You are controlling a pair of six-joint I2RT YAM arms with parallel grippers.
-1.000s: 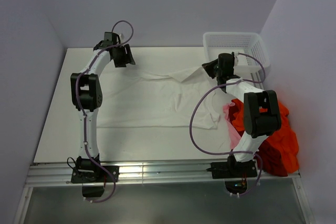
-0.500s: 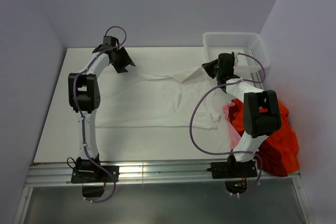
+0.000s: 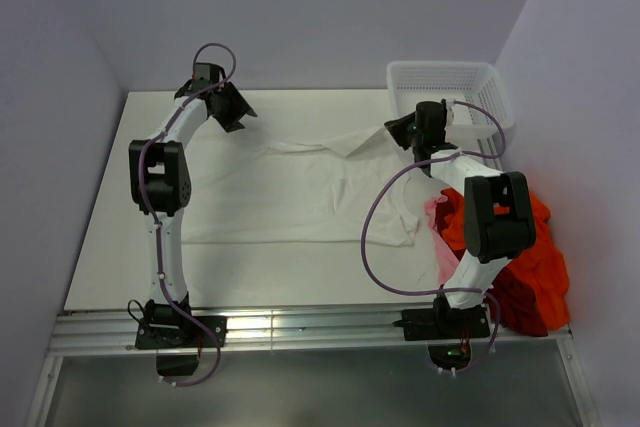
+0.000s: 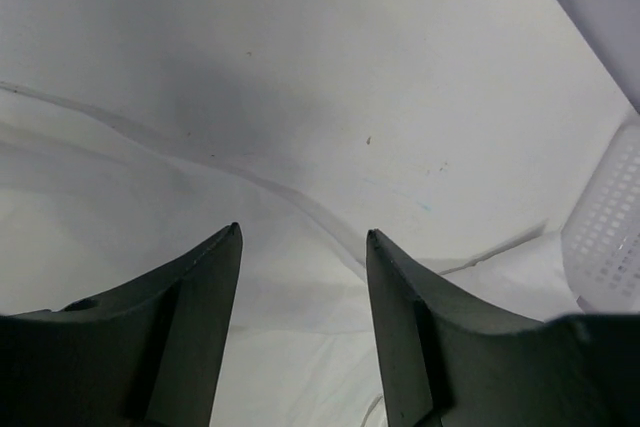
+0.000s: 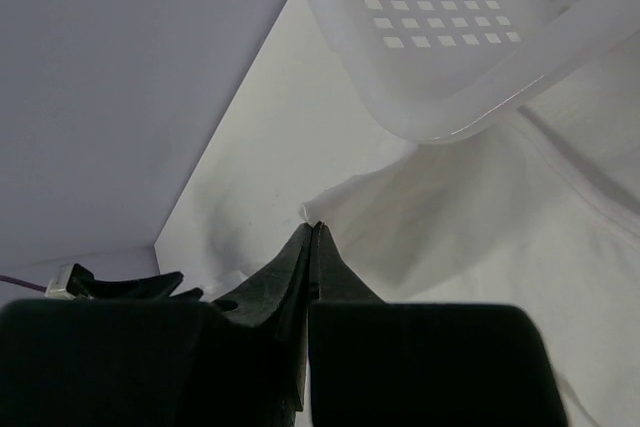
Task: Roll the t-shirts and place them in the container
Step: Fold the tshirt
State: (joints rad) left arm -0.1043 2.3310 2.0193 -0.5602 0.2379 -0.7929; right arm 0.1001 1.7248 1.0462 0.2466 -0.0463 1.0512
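1. Jaws of the left gripper (image 3: 233,112) stand apart with nothing between them. They hang above the far-left corner of the white t-shirt (image 3: 300,187), which lies spread across the middle of the tabletop (image 3: 110,247).
2. Jaws of the right gripper (image 5: 315,227) are pressed together at the shirt's far-right corner, just beside the mesh basket (image 3: 450,75). The cloth tents up to their tips, so they appear to pinch it.
3. The step in hand looks like taking the far edge at both corners. The left jaws should come down squarely on the hem, catch both layers, and lift level with the right so the roll starts straight.
4. Bare tabletop lies to the left and toward the arm bases, leaving room to roll that way. The basket crowds the right corner, and the orange-red t-shirts (image 3: 520,257) heaped at the right near edge could snag the right arm.
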